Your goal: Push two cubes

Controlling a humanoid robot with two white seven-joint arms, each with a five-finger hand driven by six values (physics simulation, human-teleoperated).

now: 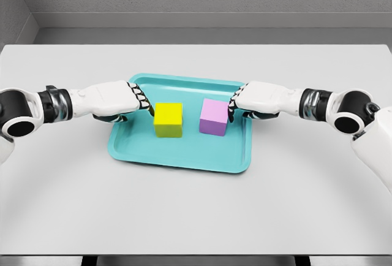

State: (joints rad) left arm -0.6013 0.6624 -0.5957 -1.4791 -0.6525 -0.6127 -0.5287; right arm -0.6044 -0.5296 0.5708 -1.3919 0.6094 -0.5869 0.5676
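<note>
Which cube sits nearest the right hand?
The pink cube, on the tray's right side by the right hand; the yellow cube sits by the left hand.

Bright, even, sharp render; faint shadows.

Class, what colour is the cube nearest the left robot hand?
Yellow cube, clearest in the head view.

bare simulated lab: grey table [196, 217]
</note>
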